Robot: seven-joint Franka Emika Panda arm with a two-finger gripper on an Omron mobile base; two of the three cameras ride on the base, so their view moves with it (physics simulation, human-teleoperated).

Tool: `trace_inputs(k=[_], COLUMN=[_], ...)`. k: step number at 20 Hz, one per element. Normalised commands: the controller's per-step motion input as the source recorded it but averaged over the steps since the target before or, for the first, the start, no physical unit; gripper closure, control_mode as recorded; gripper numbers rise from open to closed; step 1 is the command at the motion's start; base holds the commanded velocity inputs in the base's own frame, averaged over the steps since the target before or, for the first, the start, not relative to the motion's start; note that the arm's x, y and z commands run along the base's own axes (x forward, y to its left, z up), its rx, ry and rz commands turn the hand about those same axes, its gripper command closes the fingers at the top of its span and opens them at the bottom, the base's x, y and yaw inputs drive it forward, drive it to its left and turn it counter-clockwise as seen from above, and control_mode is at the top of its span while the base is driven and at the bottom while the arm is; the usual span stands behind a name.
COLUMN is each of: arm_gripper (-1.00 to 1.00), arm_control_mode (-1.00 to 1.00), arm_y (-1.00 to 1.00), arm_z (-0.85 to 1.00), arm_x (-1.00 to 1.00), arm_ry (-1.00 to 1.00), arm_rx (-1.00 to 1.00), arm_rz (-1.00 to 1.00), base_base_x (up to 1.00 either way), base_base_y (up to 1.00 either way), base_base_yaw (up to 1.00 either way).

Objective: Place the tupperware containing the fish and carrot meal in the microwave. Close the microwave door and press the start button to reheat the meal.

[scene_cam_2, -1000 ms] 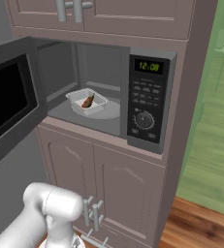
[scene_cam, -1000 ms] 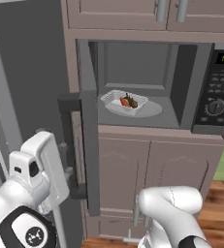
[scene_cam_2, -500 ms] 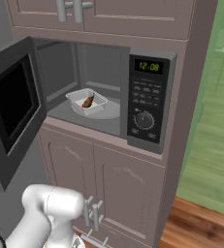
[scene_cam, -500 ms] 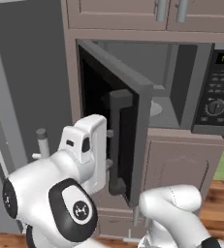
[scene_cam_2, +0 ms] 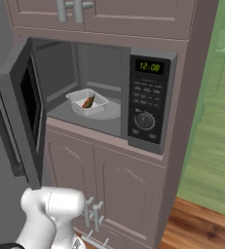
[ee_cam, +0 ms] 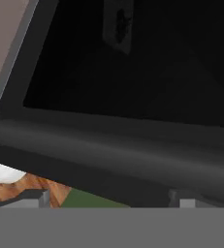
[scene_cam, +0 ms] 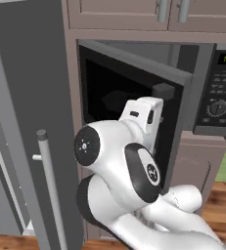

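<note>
The tupperware (scene_cam_2: 87,103) rests on the round glass plate (scene_cam_2: 110,111) inside the microwave (scene_cam_2: 145,99), with the fish and carrot meal (scene_cam_2: 88,101) in it. The microwave door (scene_cam_2: 28,99) stands roughly half swung, its black window (scene_cam: 109,93) facing the left base camera. My arm (scene_cam: 114,156) reaches up with its white hand against the door's outer face below the handle's end block (scene_cam: 163,91). In the hand view my gripper (ee_cam: 108,197) is open, fingertips (ee_cam: 33,196) far apart, close under the dark bar handle (ee_cam: 108,145) and the window (ee_cam: 133,72).
A tall grey fridge door with a bar handle (scene_cam: 48,185) stands close on the left. Cabinet doors sit above (scene_cam_2: 109,14) and below (scene_cam_2: 119,194) the microwave. Wood floor (scene_cam_2: 201,228) lies to the right.
The microwave door has swung from wide open to about half shut. My arm has swept across the left base view with its hand in front of the door.
</note>
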Motion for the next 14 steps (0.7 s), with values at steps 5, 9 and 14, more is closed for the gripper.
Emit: trace_inputs(k=[5,9,14], arm_gripper=[-1.0,-1.0,-1.0], arm_control_mode=[-1.0,-1.0,-1.0], arm_y=[-0.98,-0.72,-0.33], arm_z=[0.04,0.0,0.0], arm_x=[0.45,0.86,1.0], arm_ry=[0.15,0.16,0.15], arm_rx=[0.11,0.02,0.0], arm_rz=[0.0,-0.02,-0.07], base_base_x=[0.0,0.0,0.0], base_base_y=[0.0,0.0,0.0], base_base_yaw=[0.0,0.0,0.0])
